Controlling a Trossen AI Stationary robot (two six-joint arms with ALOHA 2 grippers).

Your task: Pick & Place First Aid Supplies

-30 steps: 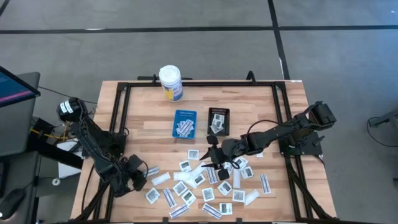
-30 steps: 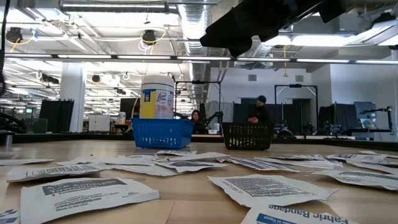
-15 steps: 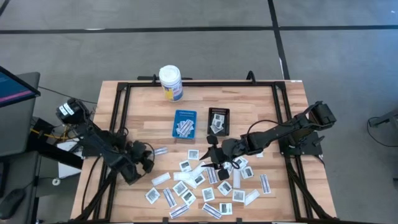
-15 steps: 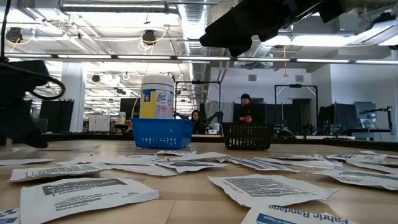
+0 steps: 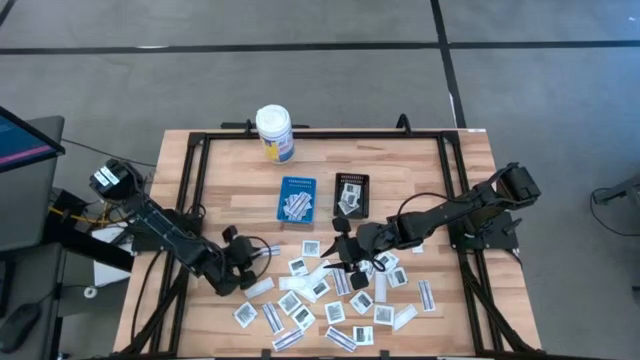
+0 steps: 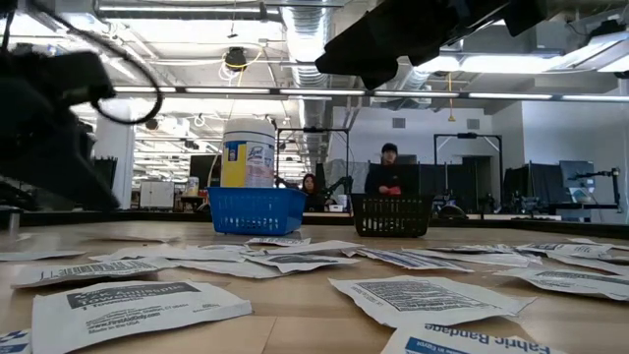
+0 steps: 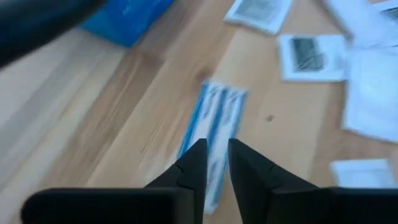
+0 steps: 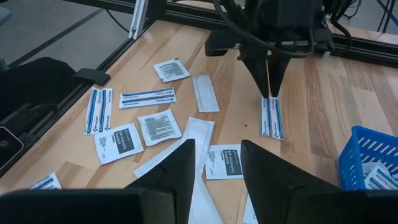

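Hovering my left hand (image 5: 250, 251), fingers slightly apart, over a blue-striped strip packet (image 7: 213, 127) on the tabletop (image 5: 230, 190); right hand (image 5: 343, 250) open at three o'clock

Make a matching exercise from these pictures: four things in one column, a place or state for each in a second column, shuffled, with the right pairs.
Things:
1. white bottle
2. blue tray
3. left gripper
4. right gripper

Places or states:
A. right of the blue tray, over the scattered packets, jaws open
B. at the table's far edge, yellow label
C. over a blue-striped strip packet
D. mid-table beside the black tray, packets inside

Pairs: 1-B, 2-D, 3-C, 4-A
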